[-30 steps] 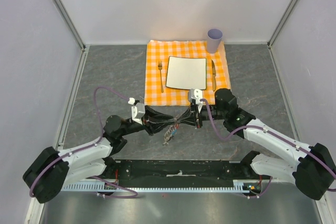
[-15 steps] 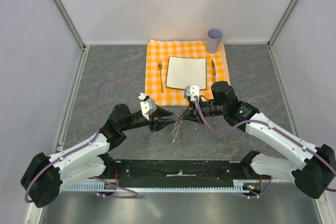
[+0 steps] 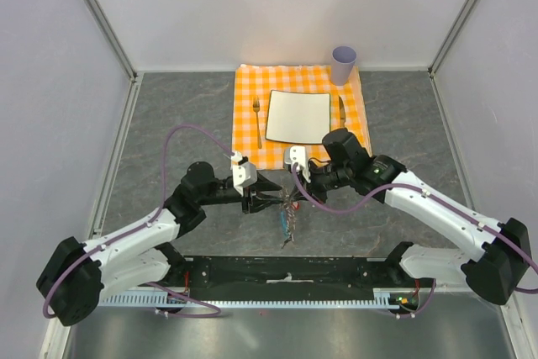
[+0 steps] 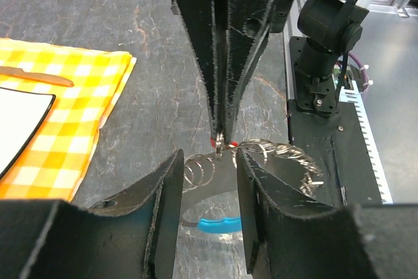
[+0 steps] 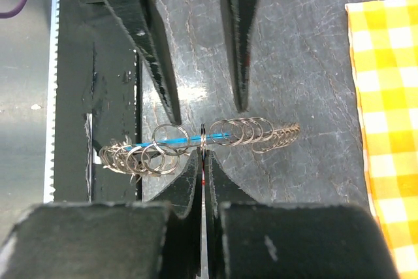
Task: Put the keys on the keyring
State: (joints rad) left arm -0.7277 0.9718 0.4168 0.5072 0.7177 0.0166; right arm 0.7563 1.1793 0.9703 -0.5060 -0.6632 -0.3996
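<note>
Both wrists have drawn closer together than a second ago, and the keyring [image 5: 241,132] has shifted slightly right. The left gripper [image 4: 208,161] has spread its jaws; they now stand apart with nothing clamped, the chain of rings running across the gap between them. The right gripper [image 5: 203,156] is pinched tight, with a sliver of the red key [image 4: 216,142] showing between its fingertips and one ring edge-on right at the tips. The blue tab [image 4: 219,225] lies along the rings, low between the left fingers.

Under the loop is a grey, veined, stone-look table [image 3: 168,115]. Farther back lies an orange-and-white checked cloth [image 3: 248,136] carrying a white square plate [image 3: 298,115], with a fork [image 3: 256,121] to its left and a knife [image 3: 342,115] to its right. A lavender cup [image 3: 344,65] stands at the cloth's far right corner. Pale walls [image 3: 277,6] with metal frame posts close in three sides. A black base plate [image 3: 286,271] and a white slotted rail [image 3: 252,301] run along the near edge.
</note>
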